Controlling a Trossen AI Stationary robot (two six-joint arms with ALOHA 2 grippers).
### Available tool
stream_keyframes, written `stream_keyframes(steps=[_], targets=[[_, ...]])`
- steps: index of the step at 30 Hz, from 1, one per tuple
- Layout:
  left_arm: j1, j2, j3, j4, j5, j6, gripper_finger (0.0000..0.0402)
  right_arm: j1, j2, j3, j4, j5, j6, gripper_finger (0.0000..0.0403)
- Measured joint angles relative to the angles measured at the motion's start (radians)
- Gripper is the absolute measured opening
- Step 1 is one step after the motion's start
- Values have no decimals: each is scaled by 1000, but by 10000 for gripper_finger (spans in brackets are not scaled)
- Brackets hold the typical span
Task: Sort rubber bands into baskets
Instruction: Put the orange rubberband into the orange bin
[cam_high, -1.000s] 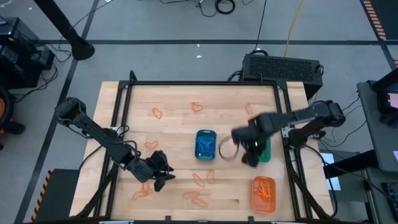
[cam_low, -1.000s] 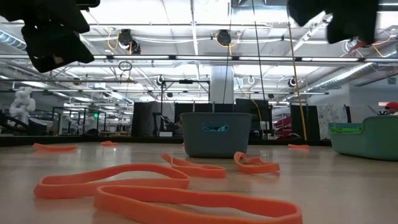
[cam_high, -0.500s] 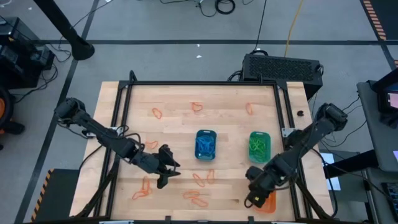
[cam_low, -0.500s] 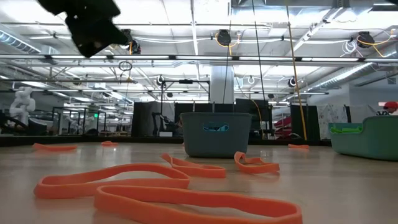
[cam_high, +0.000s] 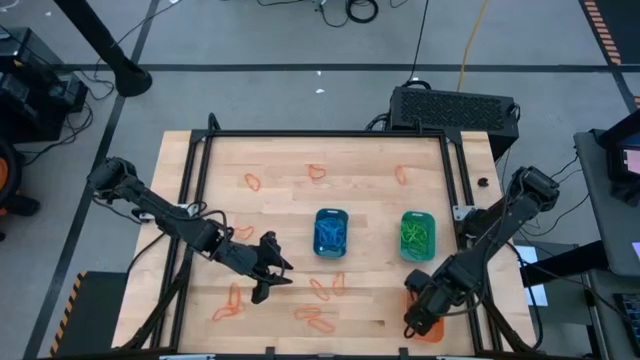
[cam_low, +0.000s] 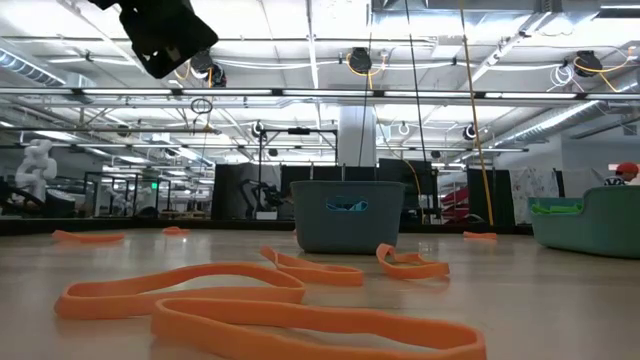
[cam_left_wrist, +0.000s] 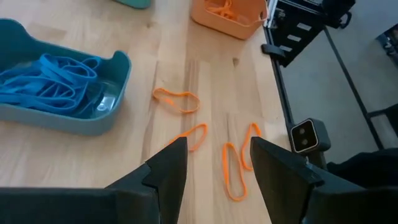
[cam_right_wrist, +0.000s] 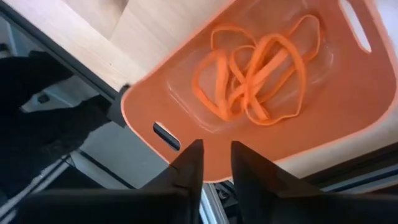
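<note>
Since a second ago, right tool (cam_high: 418, 322) swung from green basket (cam_high: 417, 235) to above orange basket (cam_right_wrist: 261, 81), slightly parted, empty; left tool (cam_high: 268, 272) still part open.

Wooden table (cam_high: 280, 160) bears three baskets (cam_high: 331, 232) and scattered orange rubber bands (cam_high: 322, 291).

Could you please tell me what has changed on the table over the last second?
The right gripper swung from beside the teal-green plastic basket to above the orange plastic basket at the near right corner, and now shows a narrow gap between its fingers. The left gripper drifted a little toward the table's middle, open and empty. The blue plastic basket and loose orange rubber bands lie as before.
</note>
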Motion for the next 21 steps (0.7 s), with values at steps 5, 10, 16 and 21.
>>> stream_keyframes(steps=[5, 10, 16, 21], targets=[[0, 0, 0, 9, 9, -63, 183, -5, -4, 0, -4, -1, -84, 102], [-28, 0, 0, 8, 60, -118, 183, -73, -8, 52, 85, 73, -276, 107], [-53, 0, -1, -24, 40, -166, 183, -196, 0, 65, 311, 167, -606, 97], [-53, 0, -1, -17, 23, -224, 183, -284, 79, 65, 498, 163, -1057, 95]])
